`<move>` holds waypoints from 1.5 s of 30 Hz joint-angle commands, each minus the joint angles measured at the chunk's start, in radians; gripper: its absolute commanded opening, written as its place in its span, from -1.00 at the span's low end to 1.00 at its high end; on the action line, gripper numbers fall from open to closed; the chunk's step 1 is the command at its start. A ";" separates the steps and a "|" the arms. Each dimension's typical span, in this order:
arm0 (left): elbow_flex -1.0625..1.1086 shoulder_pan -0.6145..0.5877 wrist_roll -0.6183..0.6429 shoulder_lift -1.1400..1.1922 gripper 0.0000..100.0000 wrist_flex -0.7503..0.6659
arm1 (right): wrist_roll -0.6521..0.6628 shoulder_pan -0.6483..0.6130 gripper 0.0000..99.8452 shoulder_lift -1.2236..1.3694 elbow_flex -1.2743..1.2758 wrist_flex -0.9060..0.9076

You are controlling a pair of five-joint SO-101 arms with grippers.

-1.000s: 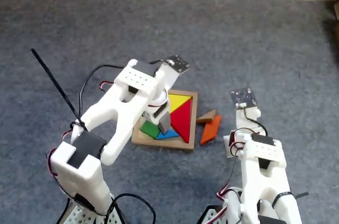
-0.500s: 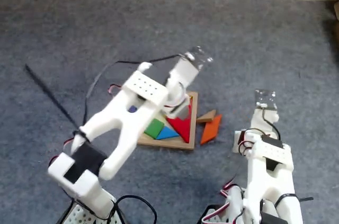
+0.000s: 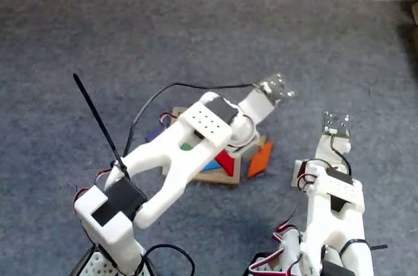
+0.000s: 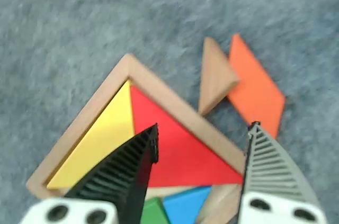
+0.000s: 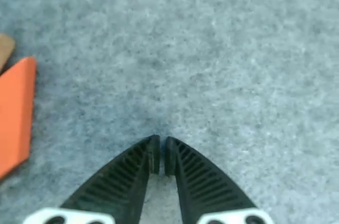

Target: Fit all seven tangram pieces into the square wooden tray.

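Observation:
The square wooden tray (image 4: pixel 90 110) holds a yellow triangle (image 4: pixel 100 142), a red triangle (image 4: pixel 180 152), a blue piece (image 4: pixel 185 205) and a green piece (image 4: pixel 153 214). Just outside its right edge, on the carpet, lie a tan triangle (image 4: pixel 216 78) and an orange parallelogram (image 4: pixel 257 91). My left gripper (image 4: pixel 203 135) hovers open over the tray's right edge, with nothing between its fingers. In the high view the left arm (image 3: pixel 209 126) covers most of the tray (image 3: pixel 212 177). My right gripper (image 5: pixel 160 151) is shut and empty over bare carpet, right of the orange parallelogram (image 5: pixel 16 113).
Grey carpet surrounds the tray. A small dark blue piece (image 3: pixel 155 134) lies on the carpet by the tray's left side. The right arm (image 3: pixel 330 188) stands right of the orange parallelogram (image 3: pixel 260 158) and tan triangle (image 3: pixel 261 140).
The left arm has swung rightward from over the tray's left half to over its right edge. The right arm drew back slightly to the right.

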 commanded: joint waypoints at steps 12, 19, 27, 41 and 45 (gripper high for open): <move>-0.214 0.041 0.008 0.239 -0.49 -0.054 | -0.011 0.025 -0.90 -0.007 -0.002 -0.024; -0.291 0.048 0.008 0.268 -0.49 0.018 | -0.011 0.025 -0.90 -0.007 -0.002 -0.024; -0.289 0.042 0.003 0.269 -0.61 0.017 | -0.009 0.025 -0.90 -0.007 -0.002 -0.024; -0.302 0.061 0.006 0.341 -0.62 0.015 | -0.006 0.025 -0.90 -0.007 -0.002 -0.024; -0.302 0.067 0.005 0.341 -0.70 0.015 | -0.005 0.025 -0.90 -0.007 -0.002 -0.024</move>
